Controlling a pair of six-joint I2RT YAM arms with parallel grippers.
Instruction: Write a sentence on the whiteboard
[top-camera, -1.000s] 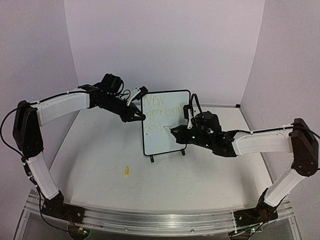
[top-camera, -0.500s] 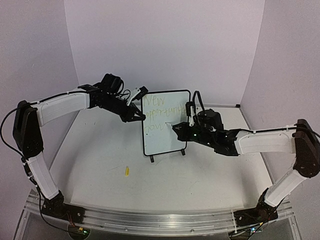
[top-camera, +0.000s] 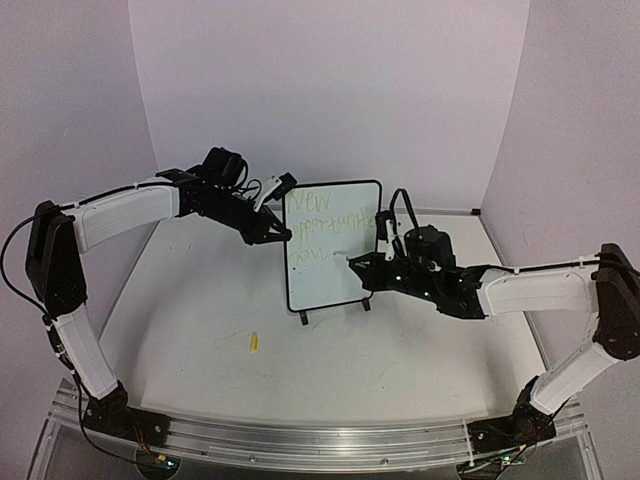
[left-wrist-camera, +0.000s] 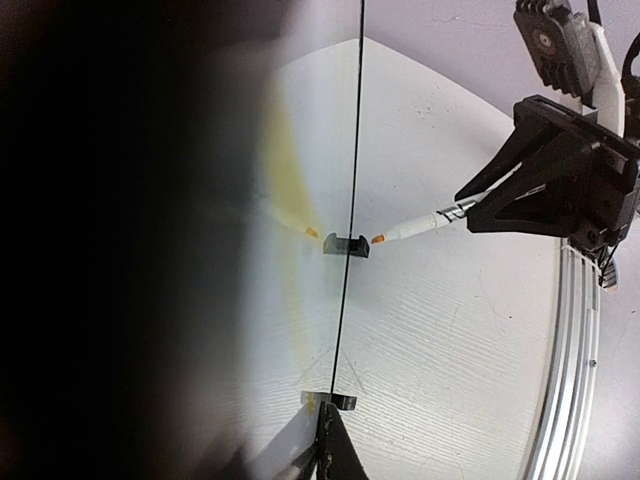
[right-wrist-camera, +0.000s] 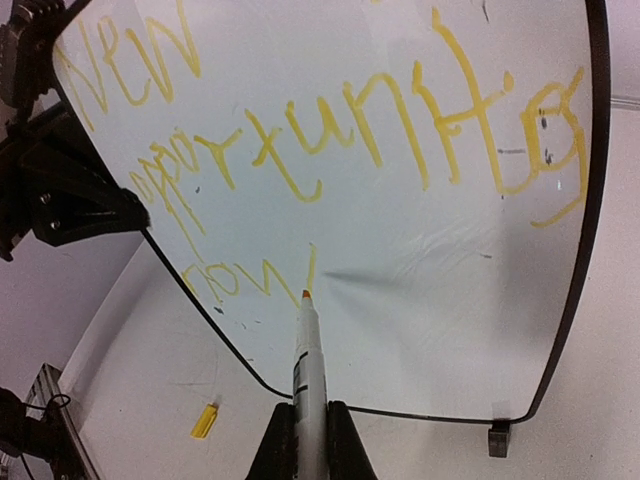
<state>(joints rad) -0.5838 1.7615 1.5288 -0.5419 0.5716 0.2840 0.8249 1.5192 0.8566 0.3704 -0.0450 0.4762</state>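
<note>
White bench (top-camera: 190, 330), yellow cap (top-camera: 254, 343) loose near front; mid-bench, right hand (top-camera: 360, 266) pinches marker (right-wrist-camera: 308, 380), tip at third line of the sentence (top-camera: 325, 222) on upright whiteboard (top-camera: 330, 285); left hand (top-camera: 280, 236) clamped on its side edge. Risk: hard pressing could tip it

A small yellow cap (top-camera: 254, 343) lies by itself on the white table (top-camera: 190, 300), toward the near left. A slim white marker (right-wrist-camera: 307, 365) shows a bare orange-yellow tip — uncapped. Along the table's near edge runs a ribbed metal rail (top-camera: 320, 437). Plain pale lilac walls (top-camera: 330, 90) close in the back and both sides.
</note>
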